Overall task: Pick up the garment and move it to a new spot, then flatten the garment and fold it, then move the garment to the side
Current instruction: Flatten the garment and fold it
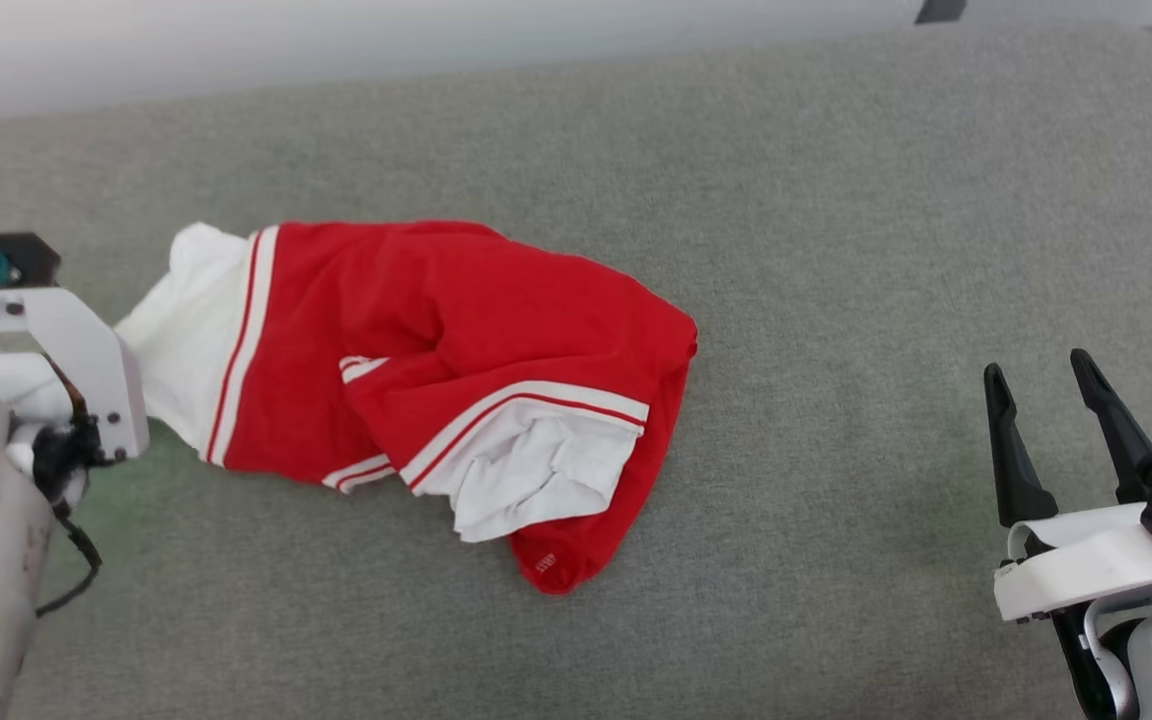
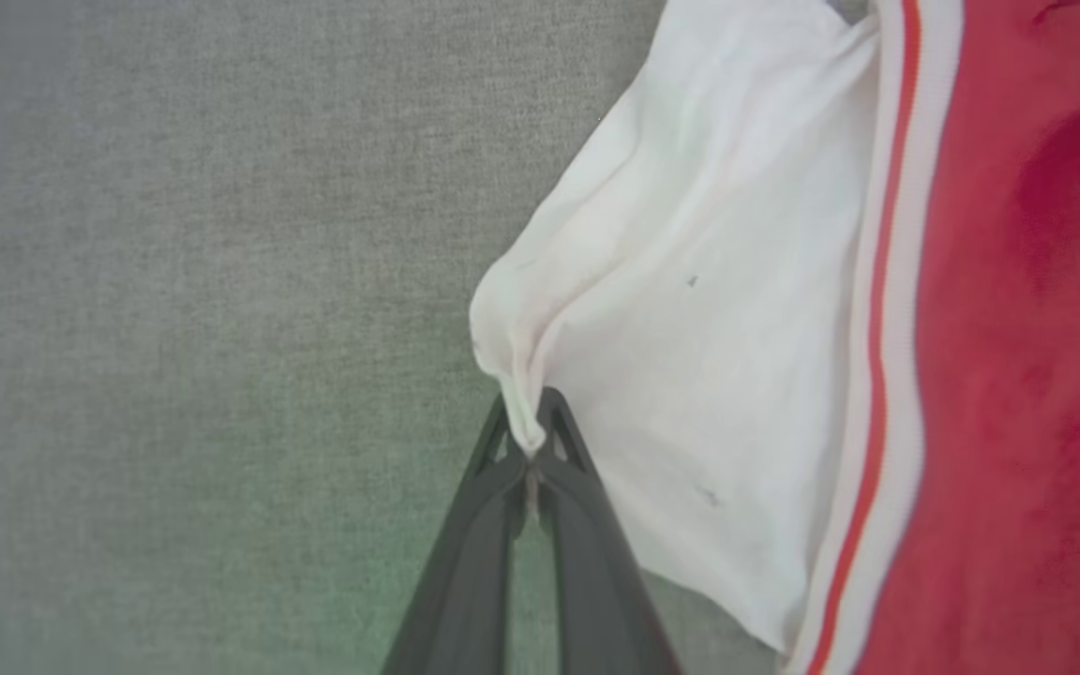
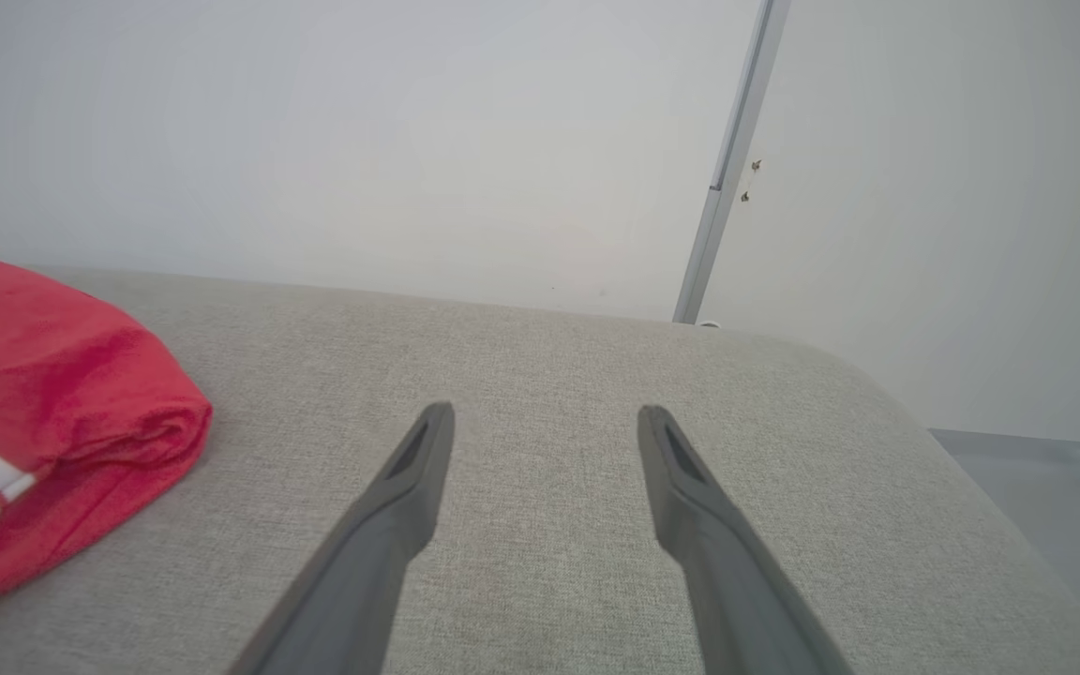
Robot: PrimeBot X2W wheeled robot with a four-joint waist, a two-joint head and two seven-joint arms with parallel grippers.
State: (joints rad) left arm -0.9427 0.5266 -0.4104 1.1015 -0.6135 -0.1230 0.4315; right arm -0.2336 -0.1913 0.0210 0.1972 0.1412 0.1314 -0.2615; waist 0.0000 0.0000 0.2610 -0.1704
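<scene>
Lying crumpled on the grey woven upholstered cushion [image 1: 836,200], the large bright red soft jersey garment [image 1: 496,320] sits left of the middle in the head view, folded over itself so that its full outline cannot be made out. One white short sleeve [image 1: 181,340] with striped trim points toward the robot's left arm; another white sleeve [image 1: 536,470] is bunched at the near side. A small white print [image 1: 546,565] on the red hem nearest the camera is too small to read.

The left gripper [image 2: 532,441] is clenched on the pinched edge of the white sleeve, its two dark fingers meeting around a small tuft of cloth. In the head view those fingers are hidden behind the arm's pale wrist housing [image 1: 86,370]. The left wrist view cuts the red body off at its right edge.

The right gripper [image 1: 1036,365] stands released, fingers spread wide and holding nothing, well apart from the garment, above bare cushion. In its own wrist view only a rolled red corner and part of the white striped trim show, cut off by the left edge.
</scene>
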